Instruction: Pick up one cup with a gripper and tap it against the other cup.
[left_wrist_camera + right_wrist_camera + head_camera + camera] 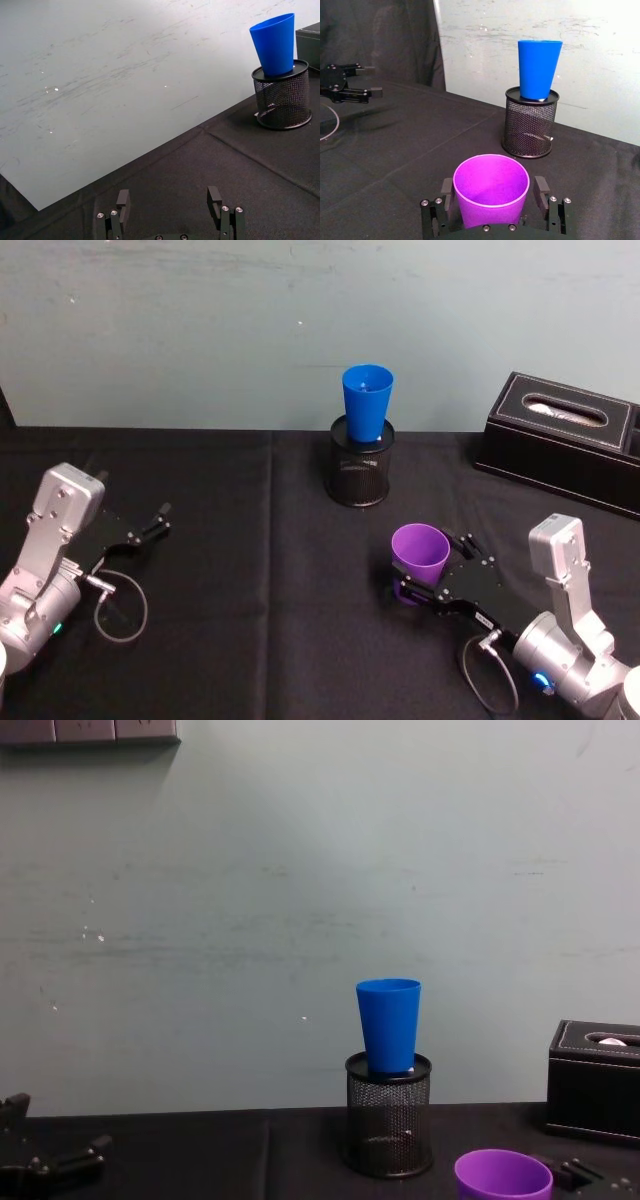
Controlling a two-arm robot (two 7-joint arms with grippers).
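while the left gripper [168, 199] rests spread, the right gripper [493, 187] is open around the purple cup [420, 552].

Head view: high, facing forward and down on the black-cloth counter [250, 570]; wide and farthest off.
Chest view: low, level across the counter toward the pale wall [250, 870]; side-on.
Left wrist view: close behind the left end effector [169, 196], facing along the counter.
Right wrist view: close behind the right end effector [494, 185]; purple plastic tumbler [492, 212] large at the near edge.
Shared: all four take in the bright blue tapered plastic cup [367, 400] on the black wire-mesh pen holder [360, 475].
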